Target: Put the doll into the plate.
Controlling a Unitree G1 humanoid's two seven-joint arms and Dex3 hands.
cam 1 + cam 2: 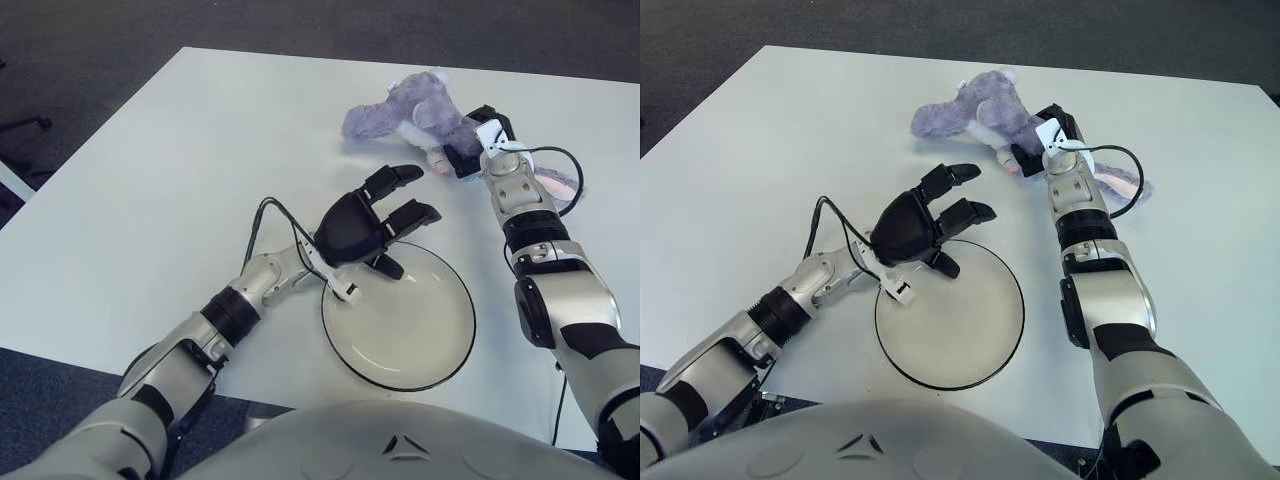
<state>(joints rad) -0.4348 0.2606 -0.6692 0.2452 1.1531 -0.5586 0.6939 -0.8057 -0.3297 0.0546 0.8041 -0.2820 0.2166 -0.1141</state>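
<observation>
Right hand fingers look clamped on the doll, which lies on the table beyond the plate. Left hand fingers apart over plate's rim. Doll's prob soft, light: grab mid-body.

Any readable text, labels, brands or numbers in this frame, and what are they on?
None can be read. The doll, the plate, the table, the left hand and the right hand carry no legible writing; a small white tag on the doll is too small to read.
</observation>
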